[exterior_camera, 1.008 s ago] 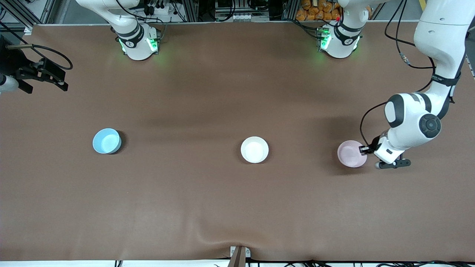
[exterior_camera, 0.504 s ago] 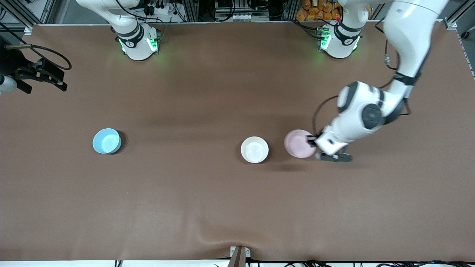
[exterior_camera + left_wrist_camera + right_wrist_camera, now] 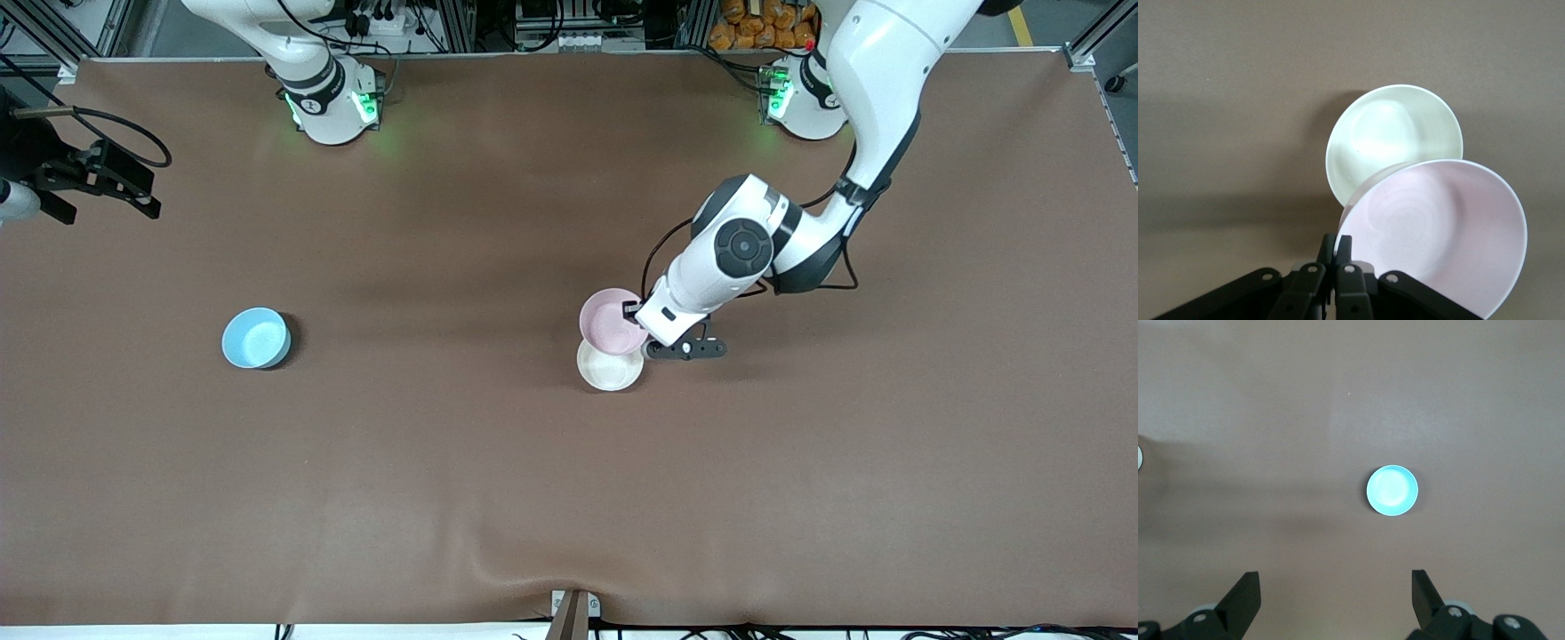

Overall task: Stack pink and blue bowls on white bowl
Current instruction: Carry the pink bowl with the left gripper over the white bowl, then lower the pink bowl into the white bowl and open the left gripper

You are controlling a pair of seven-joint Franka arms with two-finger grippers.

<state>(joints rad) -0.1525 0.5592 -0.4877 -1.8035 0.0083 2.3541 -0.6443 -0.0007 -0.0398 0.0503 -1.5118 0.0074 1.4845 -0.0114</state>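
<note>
I see the brown tabletop [image 3: 498, 462] with both arms based along its edge. My left end effector [image 3: 637, 313] is pinched on the rim of the pink bowl [image 3: 610, 322], which it holds in the air over the white bowl [image 3: 610, 368], partly covering it. My right end effector [image 3: 1335, 600] waits high above the tabletop, fingers spread wide. The blue bowl [image 3: 256, 338] sits alone toward the right arm's end.
</note>
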